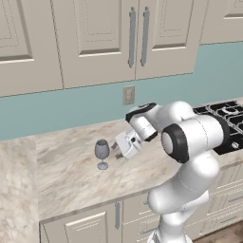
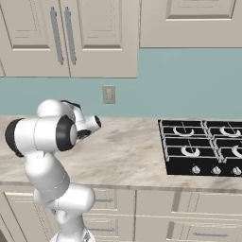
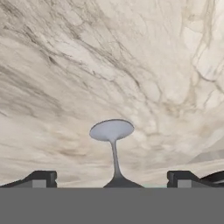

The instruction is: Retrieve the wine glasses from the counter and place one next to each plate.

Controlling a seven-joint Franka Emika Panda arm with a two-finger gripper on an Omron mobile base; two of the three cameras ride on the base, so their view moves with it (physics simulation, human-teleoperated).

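In the left base view, 1 wine glass (image 1: 102, 153) stands upright on the counter (image 1: 61, 175), a beige marbled stone top over cream panelled cabinets, with a teal backsplash (image 1: 66, 107) behind it. The glass is small, smoky grey-blue and translucent, with a rounded bowl, a thin stem and a round foot resting flat on the stone. The gripper (image 1: 115, 146) sits just to the right of the bowl, pointing at it from the side; from here I cannot tell whether it touches the glass. A black stove (image 1: 228, 118) lies at the far right of the counter, and a wall outlet (image 1: 128, 95) is set in the backsplash above the arm.

In the right base view, the arm's white links cover the spot where the glass stands. The stove (image 2: 203, 146) with its 4 burners fills the right of the counter (image 2: 127, 151), and the outlet (image 2: 108, 94) sits on the teal wall.

In the hand view, the wine glass (image 3: 112, 140) is seen along its length: its pale grey-blue round foot faces the camera, the thin stem runs down to the darker bowl at the bottom edge. The 2 dark fingertips (image 3: 41, 178) stand wide apart, 1 on each side of the bowl, with clear gaps to the glass.
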